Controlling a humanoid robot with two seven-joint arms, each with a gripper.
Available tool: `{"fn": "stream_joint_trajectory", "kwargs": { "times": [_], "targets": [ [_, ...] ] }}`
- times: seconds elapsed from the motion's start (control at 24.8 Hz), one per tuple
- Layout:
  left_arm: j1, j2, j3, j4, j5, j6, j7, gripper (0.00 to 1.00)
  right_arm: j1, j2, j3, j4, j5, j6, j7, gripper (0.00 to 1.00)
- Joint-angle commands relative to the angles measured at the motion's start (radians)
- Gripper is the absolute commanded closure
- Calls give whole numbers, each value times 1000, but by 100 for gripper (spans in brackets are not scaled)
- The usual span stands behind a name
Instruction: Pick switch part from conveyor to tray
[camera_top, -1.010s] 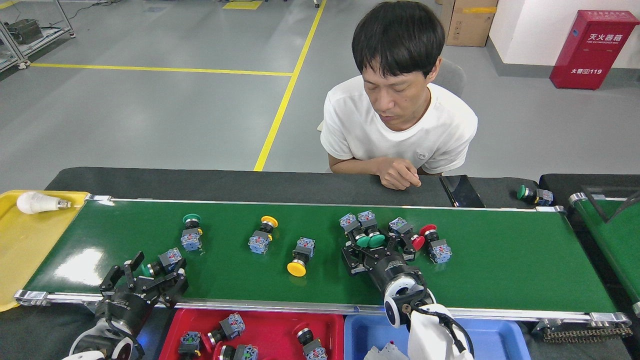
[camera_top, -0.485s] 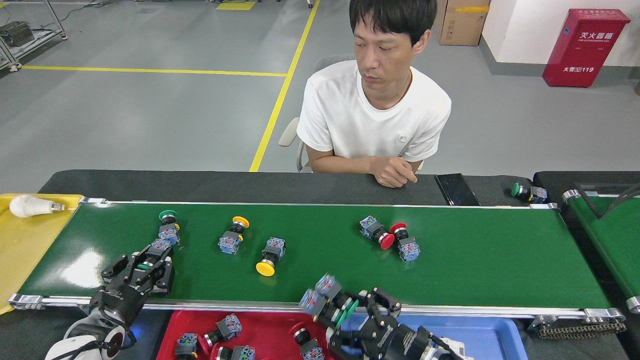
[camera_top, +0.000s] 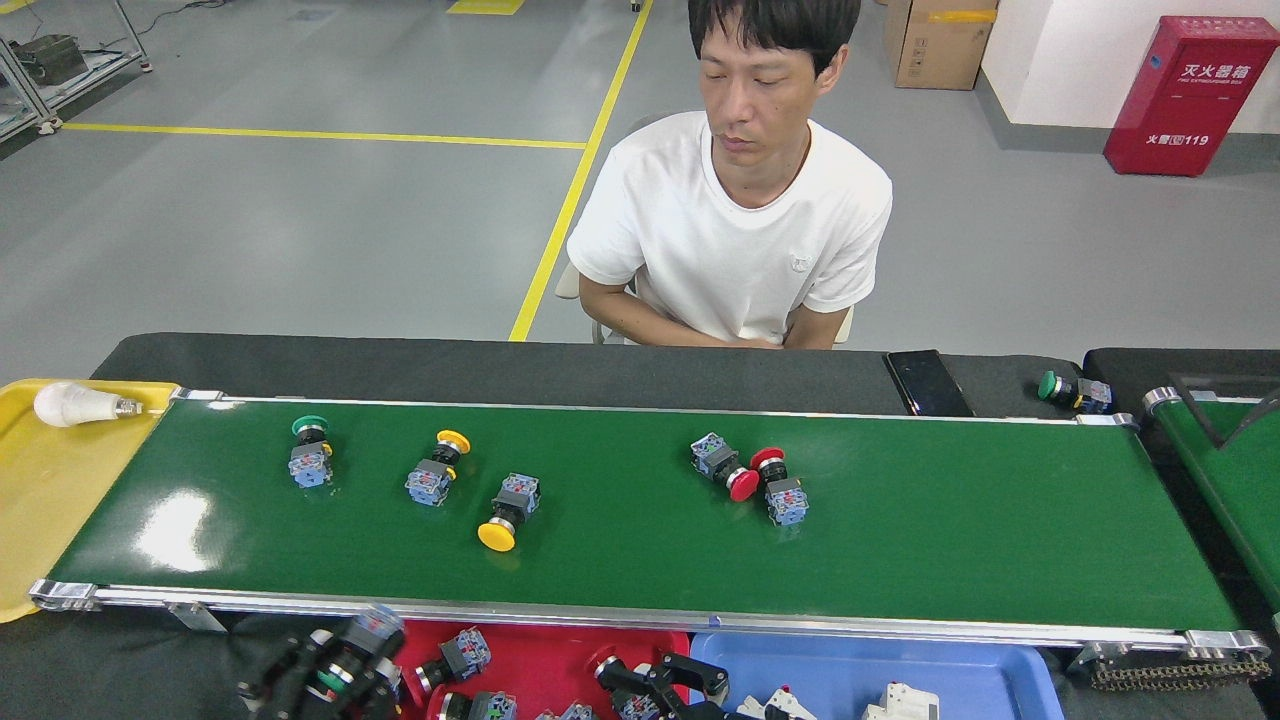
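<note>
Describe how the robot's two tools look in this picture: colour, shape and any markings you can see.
Both are black and built of angular, linked finger segments. Only the top of the left tool shows at the bottom edge, with small green and silvery details that may belong to a part against it. The right tool shows jointed black fingers with open cut-outs. No markings or cables are legible.

Grey floor (camera_top: 300, 230), yellow lines (camera_top: 570, 190), red fire cabinet (camera_top: 1190, 95).

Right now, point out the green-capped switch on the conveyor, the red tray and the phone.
green-capped switch (camera_top: 309, 452): head view, middle of its body.
red tray (camera_top: 560, 665): head view, bare floor.
phone (camera_top: 927, 382): head view, centre of its screen.
</note>
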Motion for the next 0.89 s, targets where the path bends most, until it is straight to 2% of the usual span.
{"fn": "stream_joint_trajectory", "kwargs": {
  "times": [0.0, 0.04, 0.2, 0.28, 0.4, 0.57, 0.61, 0.73, 0.85],
  "targets": [
    [-4, 4, -12, -11, -30, -6, 10, 9, -13, 13, -86, -39, -5, 65, 0, 7],
    [-4, 3, -12, -11, -35, -13, 9, 0, -18, 24, -143, -42, -5, 112, -2, 7],
    [-6, -11, 10, -20, -22, -17, 9, 0, -35, 18, -275, -43, -3, 309, -27, 8],
    [-4, -34, 91, -23, 13, -12, 9, 0, -23, -6, -314, -45, 4, 373, -94, 9],
    [-4, -72, 269, -10, 85, -17, -2, 0, 71, -42, -322, -72, 6, 427, -186, 9],
    [-21, -72, 436, 92, 154, -15, -34, 0, 177, -43, -347, -115, 10, 451, -343, 10],
    [-30, -68, 452, 113, 165, -17, -44, 0, 180, -43, -347, -115, 18, 465, -356, 11],
    [-64, -51, 481, 182, 185, -15, -67, 0, 168, -34, -337, -109, 113, 571, -355, 11],
    [-104, -45, 479, 199, 180, -6, -68, 0, 137, -30, -276, -105, 127, 602, -350, 10]
  ]
}}
